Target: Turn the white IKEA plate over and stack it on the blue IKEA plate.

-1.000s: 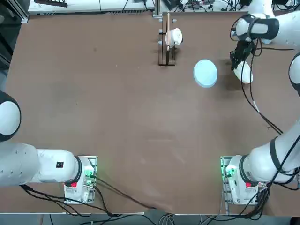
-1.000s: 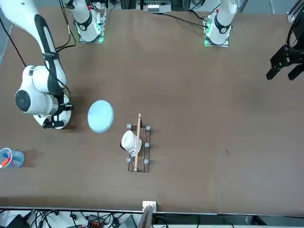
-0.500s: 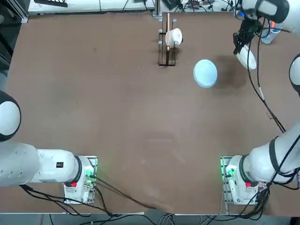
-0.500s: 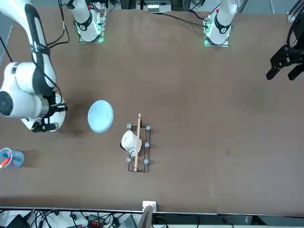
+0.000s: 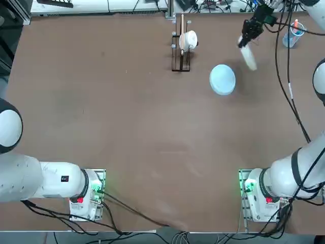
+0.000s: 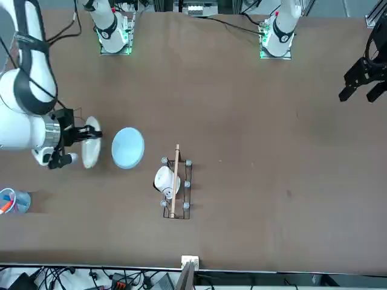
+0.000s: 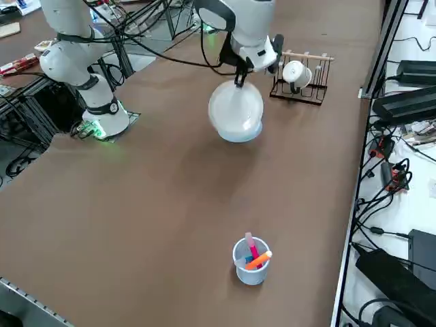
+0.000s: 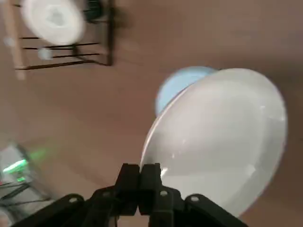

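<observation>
The brown tabletop (image 5: 142, 127) spreads wide and bare-surfaced in front of me, catching a soft, diffuse light. Along its far edge, seen from above, runs a white work surface (image 7: 409, 204) with black cables (image 7: 388, 184) tangled over it. Grey metal framing (image 5: 19, 11) stands at one corner.

White plate (image 8: 220, 137) gripped at rim by hand (image 8: 140, 177), partly hiding blue plate (image 8: 182, 81).

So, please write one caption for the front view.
Right claw holds the white plate on edge beside the blue plate.
</observation>
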Controlling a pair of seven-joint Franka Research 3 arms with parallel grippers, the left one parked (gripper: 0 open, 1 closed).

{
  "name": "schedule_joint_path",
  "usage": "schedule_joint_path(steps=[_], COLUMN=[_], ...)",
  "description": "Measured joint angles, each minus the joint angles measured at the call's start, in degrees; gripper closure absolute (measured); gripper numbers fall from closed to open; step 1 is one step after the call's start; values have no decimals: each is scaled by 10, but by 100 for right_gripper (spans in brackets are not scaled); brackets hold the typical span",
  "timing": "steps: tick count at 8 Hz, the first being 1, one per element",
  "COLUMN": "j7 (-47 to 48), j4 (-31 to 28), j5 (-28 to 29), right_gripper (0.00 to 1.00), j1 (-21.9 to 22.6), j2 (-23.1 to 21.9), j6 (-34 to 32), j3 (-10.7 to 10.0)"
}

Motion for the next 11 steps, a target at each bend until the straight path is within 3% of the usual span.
schedule_joint_path(steps=[2,5,9,11], j7=[-17,-68,-243,-331], j4=[0,-17,-92,-142], j5=[92,178,317,352], right_gripper=[97,97,97,97], j1=[3,7,-1,-4], j2=[1,3,8,11], j6=[-17,-22,-31,-32], j3=[6,19,18,18])
